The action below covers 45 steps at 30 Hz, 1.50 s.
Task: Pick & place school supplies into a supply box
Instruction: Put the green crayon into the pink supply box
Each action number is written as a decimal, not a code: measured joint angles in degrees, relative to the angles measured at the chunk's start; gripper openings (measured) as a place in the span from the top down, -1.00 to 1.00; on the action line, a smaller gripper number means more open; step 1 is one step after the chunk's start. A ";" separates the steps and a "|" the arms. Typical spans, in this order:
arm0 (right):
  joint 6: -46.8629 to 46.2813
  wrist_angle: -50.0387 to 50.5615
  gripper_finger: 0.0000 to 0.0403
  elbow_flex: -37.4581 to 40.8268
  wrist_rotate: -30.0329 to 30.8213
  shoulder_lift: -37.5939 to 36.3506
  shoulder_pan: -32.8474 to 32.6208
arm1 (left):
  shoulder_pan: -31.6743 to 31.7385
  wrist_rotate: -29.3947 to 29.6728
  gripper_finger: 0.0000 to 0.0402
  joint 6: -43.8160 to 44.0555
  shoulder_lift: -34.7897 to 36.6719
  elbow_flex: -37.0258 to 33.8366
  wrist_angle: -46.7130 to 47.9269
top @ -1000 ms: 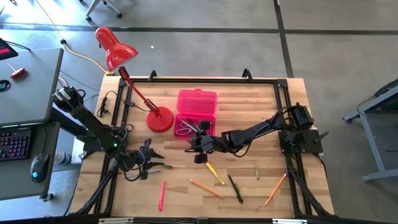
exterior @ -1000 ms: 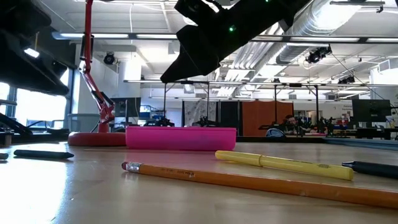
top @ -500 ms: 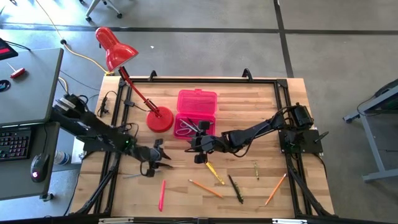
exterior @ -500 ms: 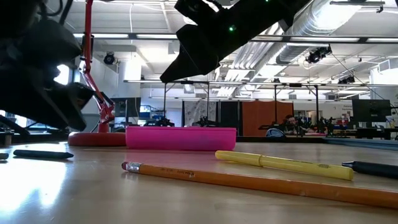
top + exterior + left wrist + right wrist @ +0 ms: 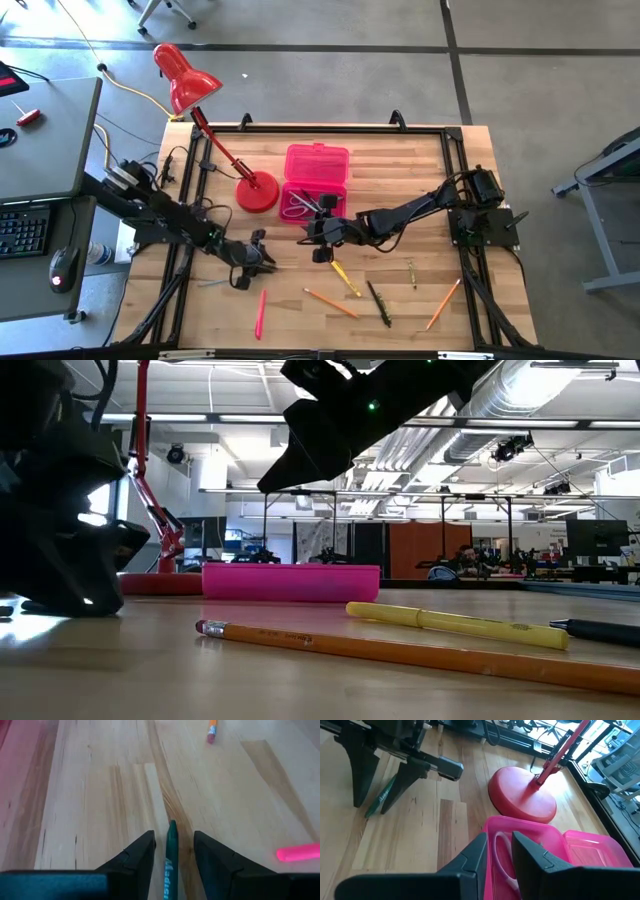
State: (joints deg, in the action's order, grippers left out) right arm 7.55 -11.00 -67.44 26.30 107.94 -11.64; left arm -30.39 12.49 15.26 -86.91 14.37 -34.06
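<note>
On the left side of the light wooden table, the left gripper is reaching down low, with its two dark fingers spread apart and a thin green pen lying flat between them. The fingers are sitting on each side of the pen and do not seem to be squeezing it, though it is hard to be sure. So the job in hand looks like picking up this green pen. The fingers need to close on it, and then the arm needs to lift and carry it over to the box.

In the middle, the see-through hot-pink plastic supply box is lying open beside the round red lamp base, with the purple-handled scissors already inside.

The right gripper is hanging just over the near edge of the box, with its fingers a little apart and holding nothing.

Farther right, a yellow pen, a dark pen and an orange pencil are waiting on the table, well away from the box.
</note>
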 joint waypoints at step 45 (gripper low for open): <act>-4.30 13.05 0.67 0.09 22.38 -7.54 -6.43 | 22.32 -4.48 0.84 -23.39 -3.59 17.96 5.22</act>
State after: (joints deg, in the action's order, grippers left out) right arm 3.25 2.04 -67.35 48.69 100.40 -18.07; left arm -8.07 8.00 -8.13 -90.50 32.33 -28.83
